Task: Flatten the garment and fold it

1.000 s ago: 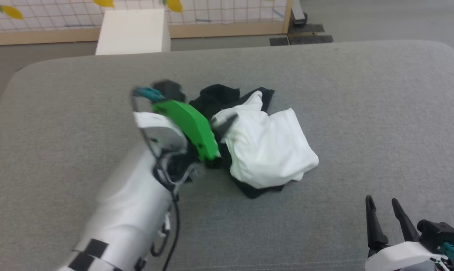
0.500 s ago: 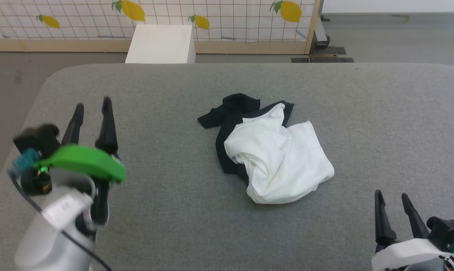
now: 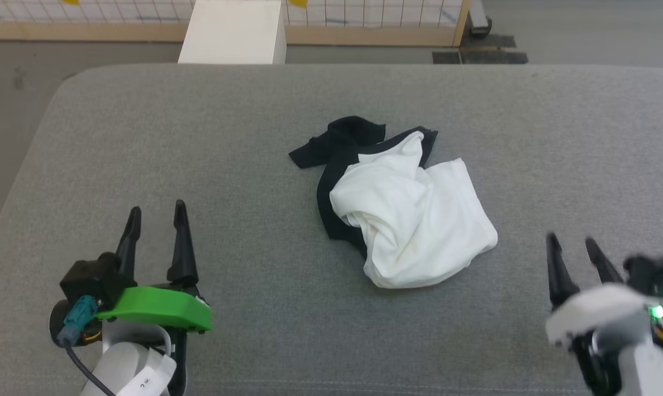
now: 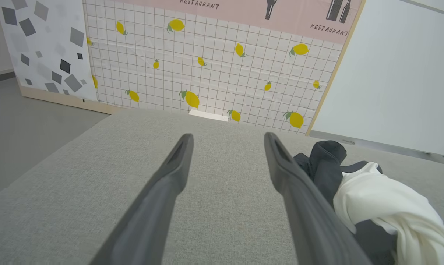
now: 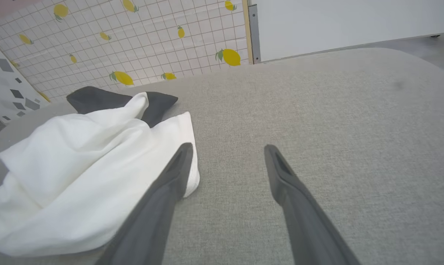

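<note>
Head view: crumpled black-and-white shirt [image 3: 414,220] heaped on a grey cushion [image 3: 254,137], ahead and to the right of the left claw [image 3: 157,207], ahead and to the left of the right claw [image 3: 571,238], apart from both. Each claw spread wide, holding nothing. Right wrist view: white corner of the shirt just beside the claw's left finger [image 5: 170,184]; no contact.
</note>
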{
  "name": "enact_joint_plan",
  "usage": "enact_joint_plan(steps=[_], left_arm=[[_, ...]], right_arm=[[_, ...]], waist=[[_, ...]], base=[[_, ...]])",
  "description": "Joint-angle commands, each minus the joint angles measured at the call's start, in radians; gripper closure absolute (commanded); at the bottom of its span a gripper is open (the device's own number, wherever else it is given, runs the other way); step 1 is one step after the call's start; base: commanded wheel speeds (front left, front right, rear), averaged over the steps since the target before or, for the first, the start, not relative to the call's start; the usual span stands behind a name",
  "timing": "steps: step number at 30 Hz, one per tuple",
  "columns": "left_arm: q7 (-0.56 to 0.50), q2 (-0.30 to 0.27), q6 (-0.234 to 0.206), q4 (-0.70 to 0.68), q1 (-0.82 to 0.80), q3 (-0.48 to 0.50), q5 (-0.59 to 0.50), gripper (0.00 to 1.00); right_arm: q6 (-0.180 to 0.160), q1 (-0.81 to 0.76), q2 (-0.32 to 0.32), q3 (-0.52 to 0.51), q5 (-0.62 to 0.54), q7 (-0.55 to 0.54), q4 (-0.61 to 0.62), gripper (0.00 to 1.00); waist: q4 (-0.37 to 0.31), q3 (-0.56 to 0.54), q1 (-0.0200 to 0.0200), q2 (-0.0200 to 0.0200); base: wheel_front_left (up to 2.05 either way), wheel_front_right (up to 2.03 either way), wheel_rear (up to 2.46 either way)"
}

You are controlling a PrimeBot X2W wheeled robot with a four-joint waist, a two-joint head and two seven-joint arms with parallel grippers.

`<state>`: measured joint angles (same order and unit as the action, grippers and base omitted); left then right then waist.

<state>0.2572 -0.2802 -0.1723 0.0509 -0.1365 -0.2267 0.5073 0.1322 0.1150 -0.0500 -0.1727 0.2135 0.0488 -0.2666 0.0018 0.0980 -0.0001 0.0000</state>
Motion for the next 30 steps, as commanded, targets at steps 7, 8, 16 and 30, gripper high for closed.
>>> enact_joint_plan(steps=[7, 8, 16, 30], left_arm=[[0.004, 0.060, 0.036, -0.009, -0.017, 0.020, -0.060, 0.00], [0.004, 0.068, 0.042, -0.007, -0.025, 0.022, -0.063, 0.00], [0.004, 0.120, 0.089, 0.020, -0.078, 0.031, -0.096, 0.00], [0.004, 0.181, 0.152, 0.087, -0.107, 0.060, -0.141, 0.00]], right_arm=[[-0.002, 0.311, -0.060, 0.100, -0.042, -0.351, -0.039, 0.00], [-0.002, 0.347, -0.076, 0.126, -0.041, -0.397, -0.053, 0.00], [-0.002, 0.566, -0.196, 0.327, -0.064, -0.690, -0.199, 0.00], [-0.002, 0.583, -0.205, 0.381, -0.036, -0.703, -0.364, 1.00]], waist=[[0.078, 0.131, 0.0001, 0.0000], [0.089, 0.146, 0.0001, 0.0000], [0.165, 0.253, 0.0001, 0.0000], [0.182, 0.248, 0.0001, 0.0000]], base=[[0.00, 0.00, 0.00], [0.00, 0.00, 0.00], [0.00, 0.00, 0.00], [0.00, 0.00, 0.00]])
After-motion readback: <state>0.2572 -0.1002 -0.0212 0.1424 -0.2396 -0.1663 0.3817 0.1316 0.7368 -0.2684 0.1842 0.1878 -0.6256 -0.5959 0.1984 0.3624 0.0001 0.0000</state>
